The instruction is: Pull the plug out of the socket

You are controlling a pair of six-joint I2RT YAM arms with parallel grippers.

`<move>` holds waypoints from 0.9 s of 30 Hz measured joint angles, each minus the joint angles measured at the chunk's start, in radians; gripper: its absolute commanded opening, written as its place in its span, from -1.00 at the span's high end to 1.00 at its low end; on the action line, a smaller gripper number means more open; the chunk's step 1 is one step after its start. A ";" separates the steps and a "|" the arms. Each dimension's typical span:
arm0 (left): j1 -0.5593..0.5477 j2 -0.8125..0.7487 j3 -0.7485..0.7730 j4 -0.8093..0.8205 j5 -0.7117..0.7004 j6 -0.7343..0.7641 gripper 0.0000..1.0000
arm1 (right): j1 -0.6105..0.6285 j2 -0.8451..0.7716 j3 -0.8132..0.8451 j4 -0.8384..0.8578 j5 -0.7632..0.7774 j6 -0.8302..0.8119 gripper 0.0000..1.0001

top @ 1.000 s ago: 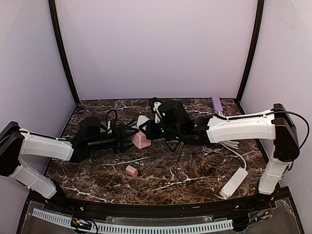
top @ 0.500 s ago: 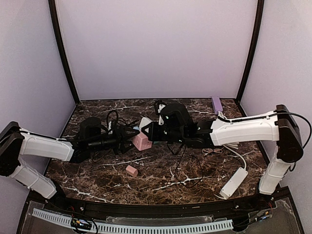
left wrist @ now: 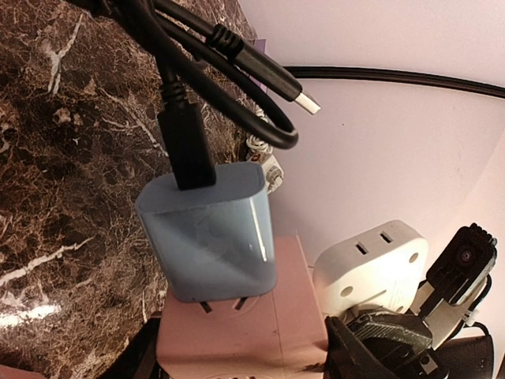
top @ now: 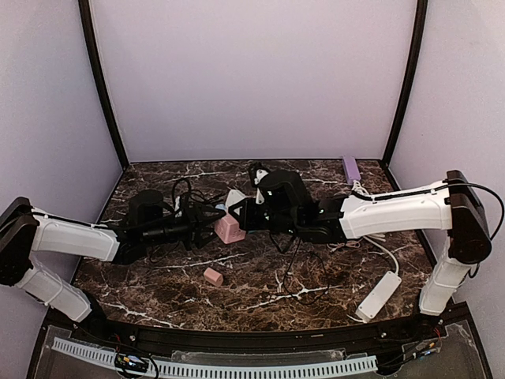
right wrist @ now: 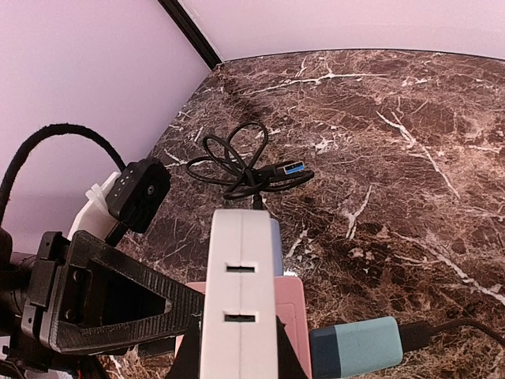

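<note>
The pink cube socket (top: 230, 230) is held in the air above mid-table. My left gripper (top: 219, 227) is shut on it from the left; its black finger (right wrist: 102, 312) shows in the right wrist view. A white plug (top: 233, 197) stands on the socket's top far side. My right gripper (top: 240, 208) is shut on the white plug (right wrist: 241, 300) from the right. In the left wrist view the white plug (left wrist: 371, 264) leans at the socket's (left wrist: 268, 332) right edge. I cannot tell whether its pins are still seated. A blue charger (left wrist: 209, 237) with a black cable is plugged into another face.
A small flat pink block (top: 213, 276) lies in front of the socket. A long white power strip (top: 379, 294) lies at the front right. A purple block (top: 350, 167) sits at the back right. A coiled black USB cable (right wrist: 248, 166) lies behind the socket.
My right wrist has barely moved. The socket, the plugs and my left arm have stayed about where they were.
</note>
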 measured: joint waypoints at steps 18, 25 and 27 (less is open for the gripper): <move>0.000 0.017 -0.014 0.062 0.008 -0.001 0.83 | 0.053 0.000 0.000 0.003 0.140 -0.113 1.00; -0.001 0.007 -0.015 0.029 0.005 0.033 0.83 | 0.044 -0.012 -0.031 0.006 0.120 -0.007 1.00; -0.003 0.002 -0.015 0.010 0.005 0.047 0.83 | 0.035 -0.021 -0.048 0.012 0.092 0.032 1.00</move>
